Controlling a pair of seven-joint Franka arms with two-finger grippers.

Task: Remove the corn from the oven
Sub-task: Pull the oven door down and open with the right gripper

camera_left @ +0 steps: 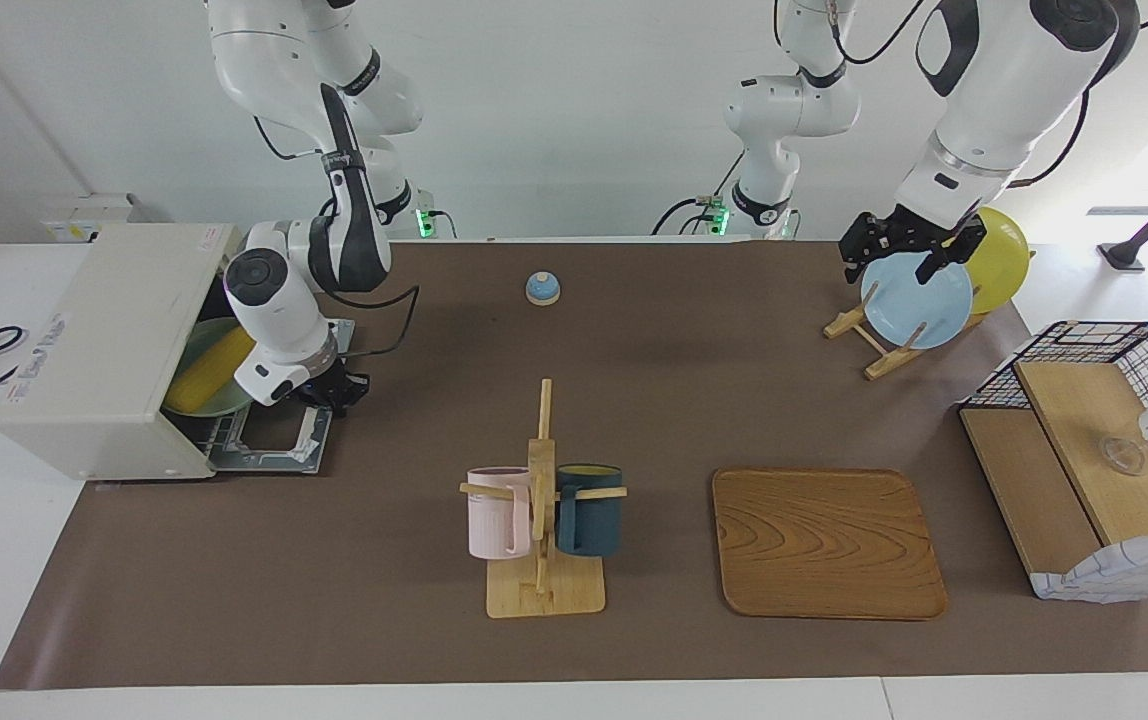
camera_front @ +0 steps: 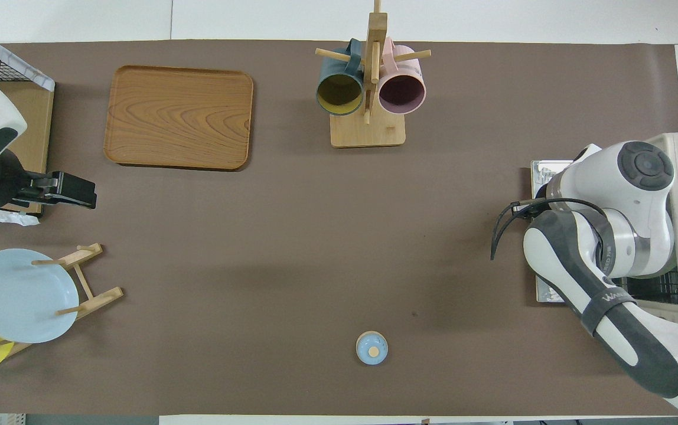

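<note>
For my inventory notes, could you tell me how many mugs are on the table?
2. The pink mug and the dark blue mug hang on either side of the wooden rack, beside the tray. None seems hidden.

corn [camera_left: 211,370]: bright yellow cob, lying slanted on a pale green plate inside the oven mouth, middle left of the facing view
oven [camera_left: 99,345]: boxy cream-white, at the left edge of the facing view; door [camera_left: 269,440] dropped open flat on the surface, wire rack visible
</note>
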